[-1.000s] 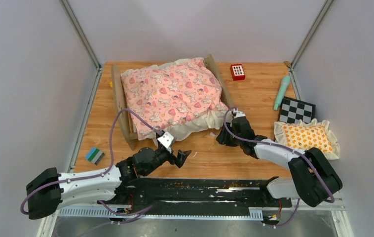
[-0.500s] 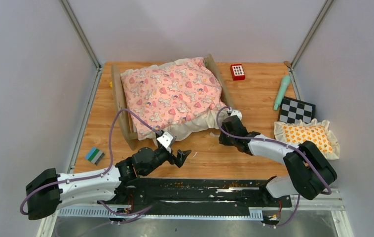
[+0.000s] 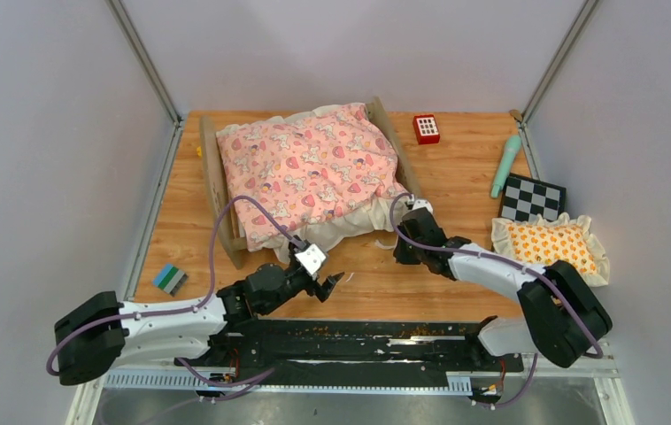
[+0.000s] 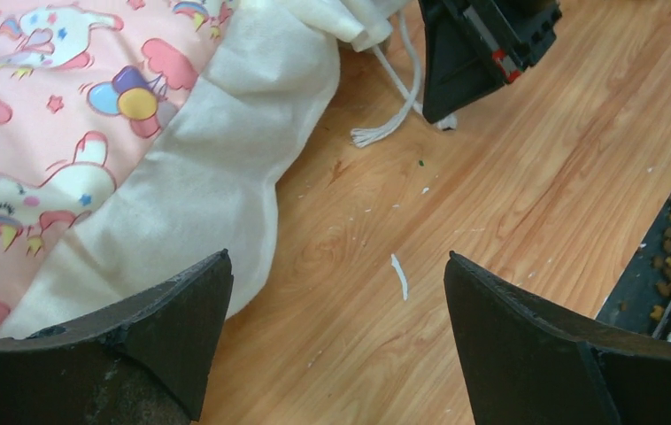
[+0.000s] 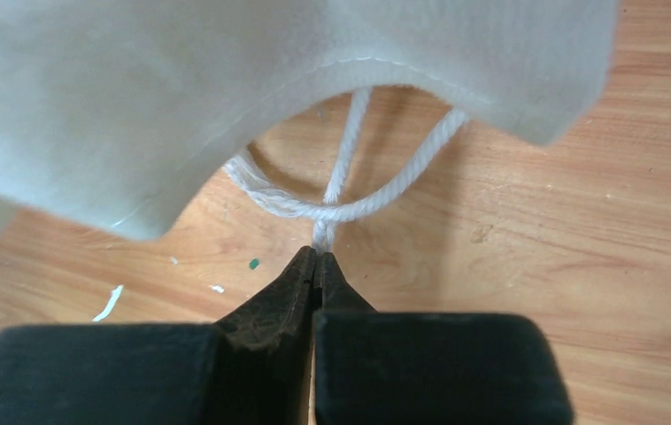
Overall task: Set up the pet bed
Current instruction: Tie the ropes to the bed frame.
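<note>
Toward the far left of the wooden surface (image 3: 465, 168): pet bed (image 3: 307, 168), pink quilt (image 4: 66, 133) spread over it, cream ruffle (image 4: 217, 168) spilling off its near end. Right gripper (image 5: 317, 258), just beside the bed's near end: jaws pinched together on a white cord (image 5: 343, 209) emerging beneath the ruffle. Left gripper (image 4: 336, 341), near that same end: jaws wide apart.
</note>
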`<state>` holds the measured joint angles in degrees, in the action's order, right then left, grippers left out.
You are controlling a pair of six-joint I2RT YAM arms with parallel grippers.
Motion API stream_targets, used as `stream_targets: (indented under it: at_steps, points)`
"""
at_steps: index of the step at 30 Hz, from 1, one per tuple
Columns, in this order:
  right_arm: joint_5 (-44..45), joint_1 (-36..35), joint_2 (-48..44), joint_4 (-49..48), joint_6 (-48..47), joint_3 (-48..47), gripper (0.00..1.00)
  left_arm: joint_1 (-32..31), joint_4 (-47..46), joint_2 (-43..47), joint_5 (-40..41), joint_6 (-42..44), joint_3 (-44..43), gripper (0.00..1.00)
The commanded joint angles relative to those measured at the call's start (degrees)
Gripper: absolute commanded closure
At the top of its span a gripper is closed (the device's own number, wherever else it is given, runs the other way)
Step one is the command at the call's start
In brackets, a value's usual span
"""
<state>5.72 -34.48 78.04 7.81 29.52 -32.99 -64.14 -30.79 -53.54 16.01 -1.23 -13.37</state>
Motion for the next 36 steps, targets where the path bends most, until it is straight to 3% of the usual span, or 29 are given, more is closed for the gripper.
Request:
stream_targets:
  at_steps: [1,5,12,20,28,36]
  points:
    - [-2.38,-0.11,-4.72,2.7,-1.64,-1.82,1.0,-0.36,-9.94,-3.96,-5.67,12.91,-1.87,0.08]
    - [-4.63,1.5,-6.69,4.54,-2.38,-2.54,1.0,-0.3,-18.2,-9.71,-8.34,23.31,-1.76,0.2]
    - [-13.92,6.29,-8.37,5.29,-3.64,-2.61,1.0,-0.2,-38.02,-25.18,-14.0,33.99,-1.81,0.18]
    - [-25.65,12.83,-8.63,7.24,-4.06,-4.64,1.0,-0.28,-60.96,-44.27,-23.56,36.17,-4.75,0.28]
    - [-34.15,18.36,-9.39,7.07,-2.29,-4.5,1.0,-0.22,-61.26,-51.13,-23.91,36.62,-11.77,0.2]
    - [-37.77,20.18,-10.83,8.11,-2.5,-4.43,1.0,-0.24,-60.9,-58.48,-23.79,38.81,-18.03,0.23]
